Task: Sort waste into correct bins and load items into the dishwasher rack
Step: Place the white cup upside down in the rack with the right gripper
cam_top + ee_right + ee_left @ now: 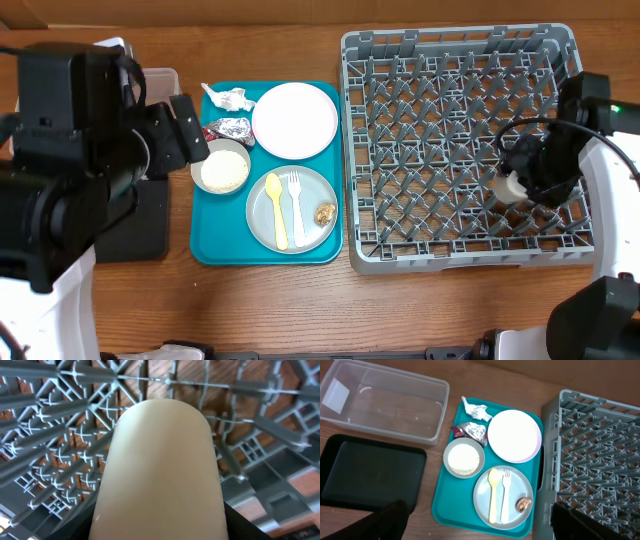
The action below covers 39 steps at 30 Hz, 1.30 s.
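Observation:
My right gripper [522, 182] is shut on the small white cup [511, 186], held over the right part of the grey dishwasher rack [460, 255]; the cup [160, 470] fills the right wrist view. On the teal tray [215, 250] lie a white plate [294, 120], a grey plate [317, 190] bearing a yellow spoon [276, 210], a white fork [296, 207] and a brown lump [325, 213], a bowl of rice [221, 167], a paper scrap [228, 99] and a foil wrapper [231, 129]. My left gripper [477, 525] is open, high up by the tray's left edge.
The clear tub [385, 405] and the black tray [370, 477] lie left of the teal tray, partly hidden by the left arm in the overhead view. The rack's wall [547, 460] stands close against the teal tray's right edge.

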Motion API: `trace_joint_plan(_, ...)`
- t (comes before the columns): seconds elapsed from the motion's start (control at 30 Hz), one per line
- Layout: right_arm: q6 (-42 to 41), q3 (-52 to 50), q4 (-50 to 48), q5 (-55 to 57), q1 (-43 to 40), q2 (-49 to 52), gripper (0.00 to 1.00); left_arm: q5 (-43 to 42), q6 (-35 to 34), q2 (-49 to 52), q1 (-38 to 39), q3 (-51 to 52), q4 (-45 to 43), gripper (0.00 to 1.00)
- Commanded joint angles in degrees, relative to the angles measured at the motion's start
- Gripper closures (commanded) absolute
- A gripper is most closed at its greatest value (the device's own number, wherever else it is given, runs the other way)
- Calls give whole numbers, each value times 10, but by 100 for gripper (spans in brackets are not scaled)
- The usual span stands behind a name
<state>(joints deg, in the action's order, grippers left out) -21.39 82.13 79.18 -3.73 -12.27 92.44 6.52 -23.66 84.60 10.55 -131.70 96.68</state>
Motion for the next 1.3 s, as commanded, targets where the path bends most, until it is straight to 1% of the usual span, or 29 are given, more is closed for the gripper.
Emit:
trace_joint_plan(0.0, 8, -34, -21, -16, 0, 3, 58, -6, -6, 12, 8, 1, 1, 7)
trace_joint_plan(0.1, 9, -52, -34, -28, 0, 4, 57, -6, -6, 14, 8, 1, 1, 7)
trace_joint_plan(0.13, 9, -52, -35, -28, 0, 4, 54, -6, -6, 14, 8, 1, 1, 7)
trace_joint_plan(0.17, 8, -52, -37, -28, 0, 4, 45, -6, -6, 14, 8, 1, 1, 7)
trace_joint_plan(0.27, 8, -52, -33, -31, 0, 4, 32, -6, -6, 14, 8, 1, 1, 7)
trace_joint_plan(0.53, 9, -52, -22, -35, 0, 4, 29, -6, -6, 14, 8, 1, 1, 6)
trace_joint_plan(0.57, 8, -52, -23, -35, 0, 4, 32, -6, -6, 14, 8, 1, 1, 6)
trace_joint_plan(0.63, 8, -52, -21, -39, 0, 4, 41, -6, -6, 14, 8, 1, 1, 6)
trace_joint_plan(0.67, 8, -52, -18, -51, 0, 4, 43, -6, -6, 14, 8, 1, 1, 6)
trace_joint_plan(0.87, 6, -52, 0, -58, 0, 4, 43, -6, -6, 14, 8, 1, 1, 6)
trace_joint_plan(0.97, 5, -52, -11, -58, 0, 4, 42, -9, -6, 14, 8, 1, 1, 6)
trace_joint_plan(1.0, 2, -52, -17, -58, 0, 4, 35, -10, -6, 14, 8, 1, 1, 6)
trace_joint_plan(1.03, 2, -52, -17, -58, 0, 4, 24, -10, -6, 14, 8, 1, 1, 6)
trace_joint_plan(1.07, 2, -52, -16, -58, 0, 4, 19, -10, -6, 14, 8, 1, 1, 6)
trace_joint_plan(1.27, 2, -51, -10, -58, 0, 4, 16, -10, -6, 14, 8, 1, 1, 5)
